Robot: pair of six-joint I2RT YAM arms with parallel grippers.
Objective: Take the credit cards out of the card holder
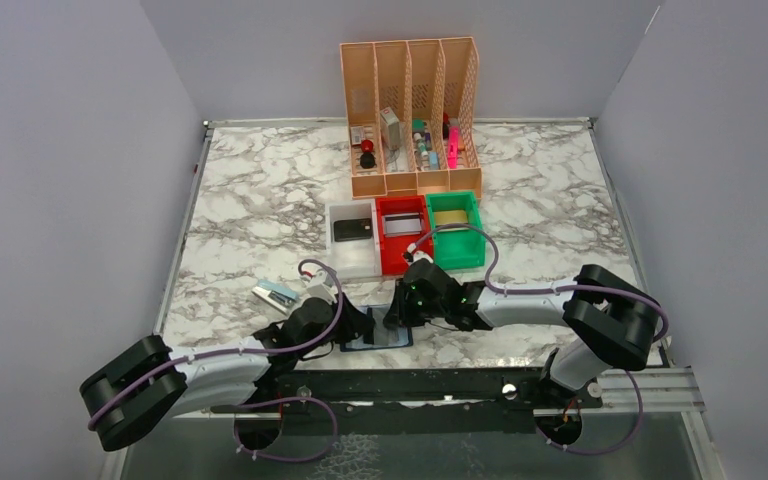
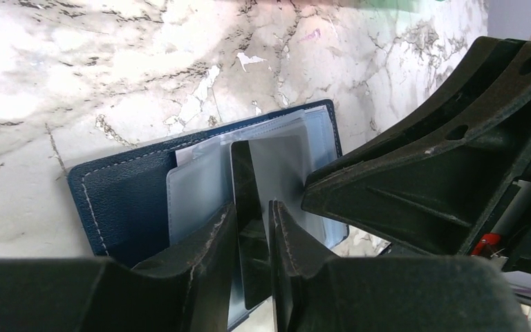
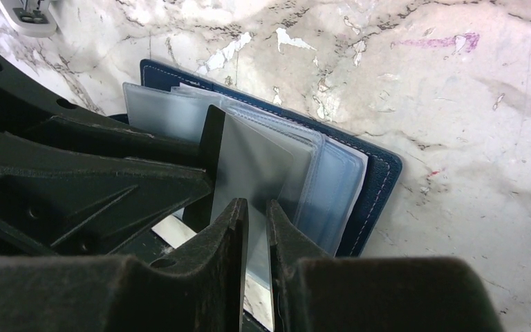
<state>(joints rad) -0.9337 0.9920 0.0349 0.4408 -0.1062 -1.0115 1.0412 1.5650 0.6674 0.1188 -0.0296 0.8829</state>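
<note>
Card holder: the navy card holder [image 2: 121, 200] lay open flat on the marble table [image 1: 260, 200], right under both grippers, with its greyish see-through pockets fanned upward.
Holder contents: a dark flat leaf and a grey one stood up from the pockets; whether either was a card could not be told.
White bin: the white bin [image 1: 355, 264], ahead of the left gripper [image 2: 253, 214], held a black card [image 1: 353, 230].
Red bin: the red bin [image 1: 401, 263], straight ahead of the right gripper [image 3: 256, 204], held a silver-grey card [image 1: 398, 225].
Green bin: the green bin [image 1: 460, 256], ahead of the right gripper and to its right, held a gold card [image 1: 450, 217].
Orange file rack: the orange file rack [image 1: 410, 70] stood right behind the bins, with small red, pink and green items in its slots, too small to name.
Left gripper state: jaws narrow, the dark leaf standing in the gap; whether the pads pressed it could not be told.
Right gripper state: jaws narrow, a grey see-through pocket running down into the gap; a firm pinch could not be confirmed.
Gripper spacing: the two fingertips met over the holder, just beside each other.
Left arm pose: stretched low from the near left, forearm close to the table, fingers angled down.
Right arm pose: elbow folded at the far right, forearm reaching leftward and low, fingers angled down.
</note>
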